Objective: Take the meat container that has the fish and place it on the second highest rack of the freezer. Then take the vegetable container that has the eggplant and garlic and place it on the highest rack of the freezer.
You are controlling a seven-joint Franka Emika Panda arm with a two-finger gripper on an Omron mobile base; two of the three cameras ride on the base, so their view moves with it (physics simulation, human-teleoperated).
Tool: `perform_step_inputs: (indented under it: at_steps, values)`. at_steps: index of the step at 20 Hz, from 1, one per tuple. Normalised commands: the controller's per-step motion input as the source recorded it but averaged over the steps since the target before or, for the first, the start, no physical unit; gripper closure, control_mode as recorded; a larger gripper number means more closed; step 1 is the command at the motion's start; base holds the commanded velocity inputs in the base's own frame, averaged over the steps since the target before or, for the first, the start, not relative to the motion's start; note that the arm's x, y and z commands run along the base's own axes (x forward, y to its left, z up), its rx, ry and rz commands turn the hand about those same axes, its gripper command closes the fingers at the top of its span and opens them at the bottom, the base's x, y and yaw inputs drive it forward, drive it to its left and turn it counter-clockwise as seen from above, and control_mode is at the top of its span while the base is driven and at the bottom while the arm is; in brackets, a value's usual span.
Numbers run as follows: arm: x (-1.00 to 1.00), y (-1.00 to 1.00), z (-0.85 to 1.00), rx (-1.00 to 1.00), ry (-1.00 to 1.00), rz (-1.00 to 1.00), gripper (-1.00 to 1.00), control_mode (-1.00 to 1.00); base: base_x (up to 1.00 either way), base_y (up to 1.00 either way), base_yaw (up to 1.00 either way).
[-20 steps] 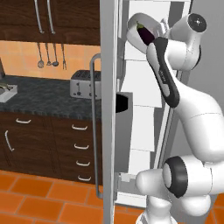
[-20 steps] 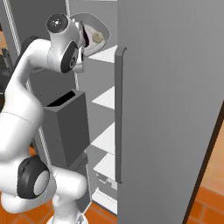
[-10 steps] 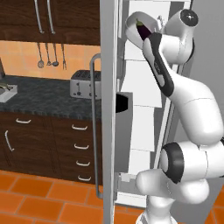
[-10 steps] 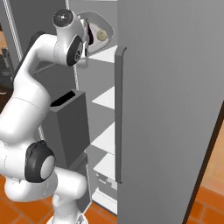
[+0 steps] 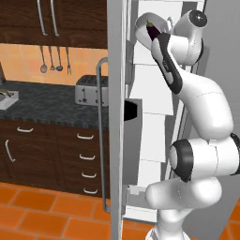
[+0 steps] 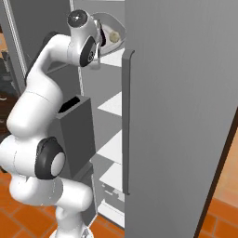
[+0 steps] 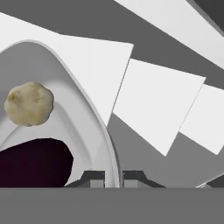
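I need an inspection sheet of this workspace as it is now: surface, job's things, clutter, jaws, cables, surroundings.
Surface: white shelves stacked inside the open freezer; those in view look bare.
Job's things: white container held high near the top of the freezer, with the eggplant and the garlic in it. The fish is not seen.
Clutter: nothing seen.
Jaws: gripper shut on the container's rim, one finger on each side of it.
Cables: nothing seen.
Surroundings: dark counter with a toaster, utensils hanging on the wall, dark drawers, orange tiled floor.
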Motion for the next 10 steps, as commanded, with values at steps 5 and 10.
perform_step_inputs:
  at_steps: [5,10]
  values:
    - [0.34,-0.09,0.00,0.03,0.03,-0.12,1.00,-1.00,0.00,0.00,0.00]
    - [0.41,-0.04,0.00,0.09,0.06,-0.09,1.00,-1.00,0.00,0.00,0.00]
